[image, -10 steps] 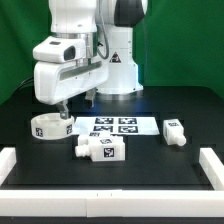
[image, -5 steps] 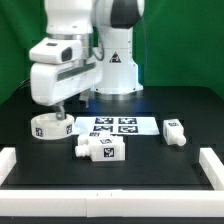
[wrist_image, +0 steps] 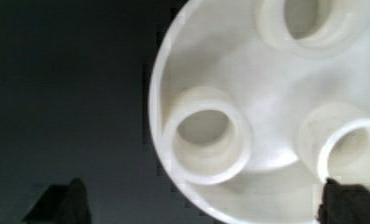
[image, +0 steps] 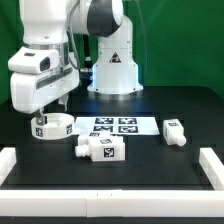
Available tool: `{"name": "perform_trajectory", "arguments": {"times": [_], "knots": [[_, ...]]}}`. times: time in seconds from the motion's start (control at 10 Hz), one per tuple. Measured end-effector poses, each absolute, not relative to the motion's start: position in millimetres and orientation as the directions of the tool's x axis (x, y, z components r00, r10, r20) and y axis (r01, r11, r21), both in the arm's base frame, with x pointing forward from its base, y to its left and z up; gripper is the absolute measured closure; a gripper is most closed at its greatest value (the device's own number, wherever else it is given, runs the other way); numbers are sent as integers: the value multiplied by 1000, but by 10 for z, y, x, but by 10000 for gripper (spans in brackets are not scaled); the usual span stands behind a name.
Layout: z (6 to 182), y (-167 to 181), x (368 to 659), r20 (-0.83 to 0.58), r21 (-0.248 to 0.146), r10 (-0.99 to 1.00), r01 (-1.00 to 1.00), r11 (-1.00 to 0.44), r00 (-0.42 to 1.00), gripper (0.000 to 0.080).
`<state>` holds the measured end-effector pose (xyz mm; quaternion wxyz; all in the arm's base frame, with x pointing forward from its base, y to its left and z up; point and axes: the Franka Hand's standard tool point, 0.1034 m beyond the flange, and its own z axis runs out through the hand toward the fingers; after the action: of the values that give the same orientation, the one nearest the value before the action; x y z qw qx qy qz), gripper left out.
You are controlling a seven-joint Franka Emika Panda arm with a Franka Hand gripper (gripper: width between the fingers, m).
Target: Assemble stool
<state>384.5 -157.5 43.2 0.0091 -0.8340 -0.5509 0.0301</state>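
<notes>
The pincer [wrist_image: 196, 203], jaws wide apart, has swung over the round seat [image: 52, 127] below it, likely lining up a grasp.

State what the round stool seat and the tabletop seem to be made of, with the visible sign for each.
Seat: probably moulded plastic, white and smooth with a soft sheen. The wrist view shows rounded, seamless socket rims.
Tabletop: unclear, perhaps cloth or painted board. It looks flat black and matte, with little glare.
</notes>
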Motion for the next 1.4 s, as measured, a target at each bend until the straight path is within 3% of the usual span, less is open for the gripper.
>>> {"name": "perform_trajectory", "arguments": {"times": [0.3,0.8,0.9,1.0,1.1,1.2,1.4], "knots": [[178,-1766,3724,-48,-79,931,928,-364,361,150],[89,-1723,3811,-54,-85,908,905,-418,414,150],[87,-1723,3807,-55,-86,908,904,-419,415,286],[87,-1723,3807,-55,-86,908,904,-419,416,286],[91,-1725,3813,-54,-84,908,904,-419,416,423],[91,-1726,3814,-54,-83,908,904,-419,416,473],[154,-1795,3871,-53,-104,913,907,-408,405,473]]}}
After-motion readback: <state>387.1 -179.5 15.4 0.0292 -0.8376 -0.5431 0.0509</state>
